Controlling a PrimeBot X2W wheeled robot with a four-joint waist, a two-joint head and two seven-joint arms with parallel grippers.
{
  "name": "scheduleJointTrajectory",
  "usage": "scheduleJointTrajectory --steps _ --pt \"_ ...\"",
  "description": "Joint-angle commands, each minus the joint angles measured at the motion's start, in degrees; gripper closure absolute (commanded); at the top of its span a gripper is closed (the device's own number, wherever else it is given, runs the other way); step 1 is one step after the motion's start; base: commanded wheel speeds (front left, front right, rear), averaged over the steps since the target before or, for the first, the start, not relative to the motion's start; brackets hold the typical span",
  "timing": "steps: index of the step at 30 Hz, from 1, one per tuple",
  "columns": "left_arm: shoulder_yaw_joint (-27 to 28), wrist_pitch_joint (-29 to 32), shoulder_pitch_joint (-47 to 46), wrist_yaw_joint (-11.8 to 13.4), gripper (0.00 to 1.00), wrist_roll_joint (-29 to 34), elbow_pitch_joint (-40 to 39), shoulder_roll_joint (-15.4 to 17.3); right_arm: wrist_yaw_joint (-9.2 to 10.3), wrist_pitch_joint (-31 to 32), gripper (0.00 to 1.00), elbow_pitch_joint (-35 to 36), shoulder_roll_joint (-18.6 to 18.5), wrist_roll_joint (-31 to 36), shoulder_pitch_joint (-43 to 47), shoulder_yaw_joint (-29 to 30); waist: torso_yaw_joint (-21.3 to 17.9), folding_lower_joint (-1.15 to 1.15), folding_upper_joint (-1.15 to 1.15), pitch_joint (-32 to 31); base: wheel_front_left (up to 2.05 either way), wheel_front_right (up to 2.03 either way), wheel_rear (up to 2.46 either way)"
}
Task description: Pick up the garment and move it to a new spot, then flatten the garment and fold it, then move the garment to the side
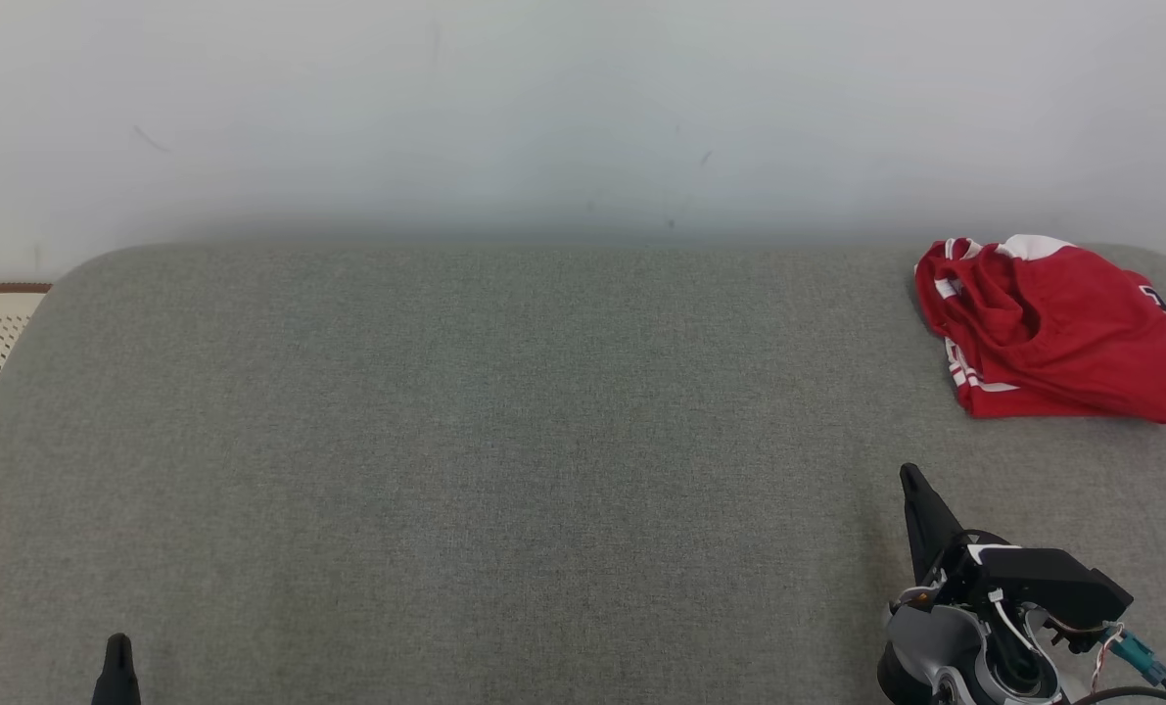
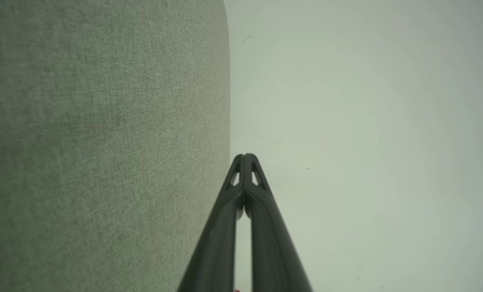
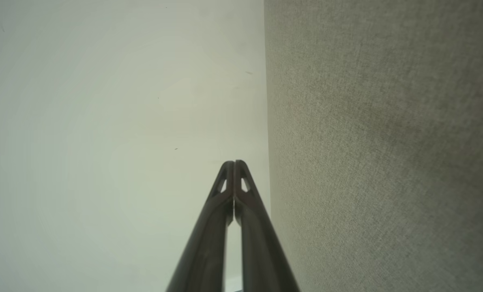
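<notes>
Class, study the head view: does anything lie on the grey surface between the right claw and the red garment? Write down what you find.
Nothing visible does. The shut right claw sits nearer the robot than the red garment, which lies bunched at the far right, with bare grey surface between them.

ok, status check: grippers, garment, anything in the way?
Left gripper and right gripper: jaws shut, empty. Red garment bunched at far right of grey surface, not held, beyond right gripper. Nothing between them.
</notes>
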State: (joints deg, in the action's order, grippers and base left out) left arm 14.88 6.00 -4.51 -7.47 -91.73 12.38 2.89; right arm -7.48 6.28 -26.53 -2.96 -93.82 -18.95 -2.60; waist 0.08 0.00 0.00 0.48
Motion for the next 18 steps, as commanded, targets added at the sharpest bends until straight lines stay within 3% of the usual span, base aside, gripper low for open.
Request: scheduleJointTrajectory --steps 1,18 --pt "0.3 0.2 0.1 -0.1 1.00 -0.5 0.1 0.0 -0.02 -0.1 1.00 0.0 0.1 -0.4 0.0 -0.1 0.0 0.00 0.00 0.0 0.00 0.00 0.00" --pt "0.3 0.2 0.1 -0.1 1.00 -0.5 0.1 0.0 -0.02 -0.1 1.00 0.0 0.1 -0.5 0.0 -0.1 0.0 0.00 0.00 0.0 0.00 0.00 0.00"
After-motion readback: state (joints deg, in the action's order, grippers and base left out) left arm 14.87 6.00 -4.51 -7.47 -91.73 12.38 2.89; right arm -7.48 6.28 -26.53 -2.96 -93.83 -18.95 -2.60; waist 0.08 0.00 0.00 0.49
